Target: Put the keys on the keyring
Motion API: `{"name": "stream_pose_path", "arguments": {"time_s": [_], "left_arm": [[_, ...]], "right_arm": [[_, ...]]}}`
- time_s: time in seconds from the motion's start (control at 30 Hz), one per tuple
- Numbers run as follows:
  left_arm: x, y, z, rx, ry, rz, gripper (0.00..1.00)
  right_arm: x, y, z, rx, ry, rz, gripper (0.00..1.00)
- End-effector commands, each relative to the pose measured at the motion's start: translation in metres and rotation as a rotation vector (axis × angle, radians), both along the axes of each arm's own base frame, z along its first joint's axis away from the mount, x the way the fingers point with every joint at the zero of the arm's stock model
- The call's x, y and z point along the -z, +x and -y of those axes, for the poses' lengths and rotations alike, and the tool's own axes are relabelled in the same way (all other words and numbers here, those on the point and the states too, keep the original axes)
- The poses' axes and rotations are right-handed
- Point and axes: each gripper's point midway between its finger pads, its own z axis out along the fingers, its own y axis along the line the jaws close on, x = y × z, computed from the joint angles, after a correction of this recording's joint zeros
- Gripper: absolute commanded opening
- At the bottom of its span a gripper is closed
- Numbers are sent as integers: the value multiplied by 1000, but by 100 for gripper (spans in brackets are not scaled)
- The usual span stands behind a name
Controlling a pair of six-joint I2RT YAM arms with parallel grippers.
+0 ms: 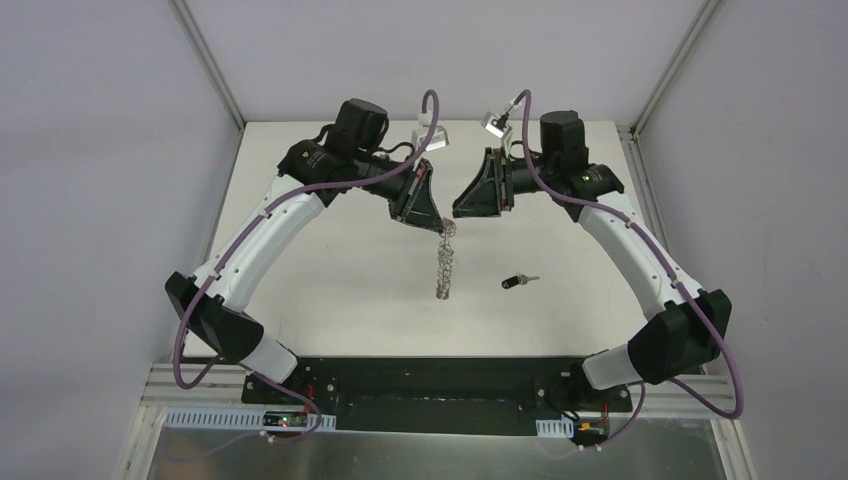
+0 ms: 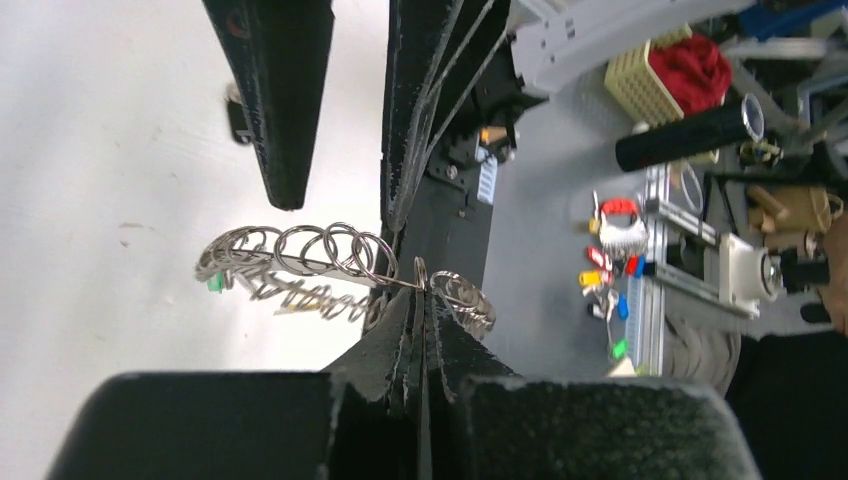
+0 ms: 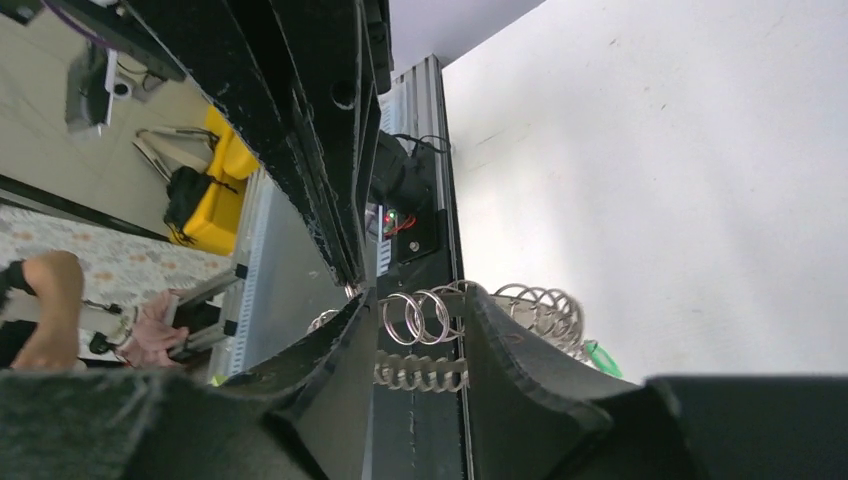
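The left claw (image 1: 438, 226) is pressed together on the upper end of the keyring (image 1: 445, 265). The loop hangs down from it over the middle of the white desk (image 1: 330, 270). I cannot tell if its lower end touches the desk.

In the left wrist view the two pads of this claw meet with no gap. One small wire ring stands up exactly at the place of the grip, and most of the other wire rings run in a row to the left of it.

The right claw (image 1: 462, 210) is just beside the left one, and its fingers (image 3: 520, 350) stand apart. In the right wrist view a part of the keyring, with a few wire rings, lies between these fingers. Whether the metal touches them I cannot tell.

A small green piece (image 2: 215, 283), which looks like the plastic head of a key, sits at the far end of the loop. It cannot be seen if it is threaded on a ring.

The black key (image 1: 517, 282) lies flat on the desk, to the right of the hanging keyring and apart from it. Its silver blade points to the right.

Beyond the desk edge, in the left wrist view, a cream basket (image 2: 640, 90) with a grid wall holds a red cloth (image 2: 695, 62). Below it some small coloured tags (image 2: 605, 275) lie on a grey surface, too small to tell more.
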Motion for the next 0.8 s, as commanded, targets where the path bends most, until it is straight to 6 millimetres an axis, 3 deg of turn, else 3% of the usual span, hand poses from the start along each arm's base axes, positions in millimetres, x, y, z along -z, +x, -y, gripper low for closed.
{"name": "stream_pose_path", "arguments": {"time_s": [0.0,0.33,0.77], "left_arm": [[15,-26,-17,97,121,11,0],[10,-26,-10,98,76,40,0],[3,-26,0,109,17,-8,0]], "right_arm": [[-3,-24,6,-50,-32,143,40],[-5,-50,5,-126,-5,151,42],[9,-55,-12,-168,-20,136,42]]}}
